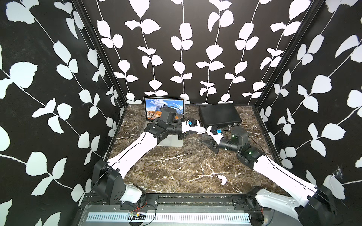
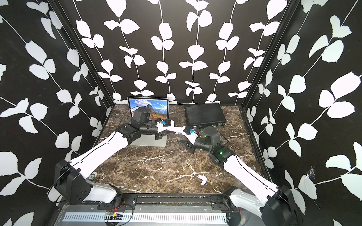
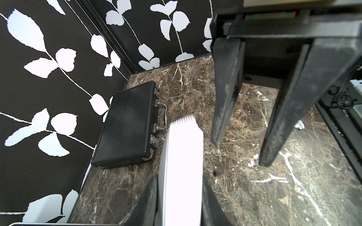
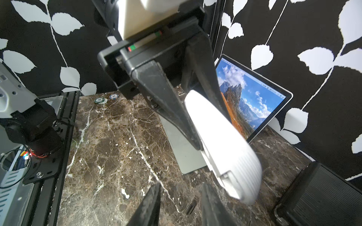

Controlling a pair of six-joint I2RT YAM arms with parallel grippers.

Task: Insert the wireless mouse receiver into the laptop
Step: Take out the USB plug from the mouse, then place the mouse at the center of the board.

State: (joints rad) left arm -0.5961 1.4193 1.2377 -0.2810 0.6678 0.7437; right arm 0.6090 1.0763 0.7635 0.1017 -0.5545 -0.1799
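Ahead of receiver extraction.
Grips small white oval wireless mouse point(image 3: 184, 148) in narrowly spread left end effector point(image 3: 179, 178), aloft beside slim silver laptop point(image 1: 165, 105) at back edge of brown marble desk point(image 1: 176, 168). Poises right end effector point(image 3: 240, 151) part-open, empty, alongside. Leaves receiver removal and insertion outstanding.

The front and middle of the surface point(image 1: 172, 168) lie open, broken only by a white cover piece point(image 1: 222, 179) near the front right and poker chips point(image 4: 100, 100) at the left edge. At the back, the gap between the laptop point(image 1: 166, 106) and the black case point(image 1: 218, 114) is crowded by the left tool point(image 3: 179, 182) gripping the wireless mouse point(image 4: 227, 148) and by the right tool point(image 3: 240, 153), whose jaws stand apart. The left arm point(image 1: 137, 144) lies across the laptop's front.
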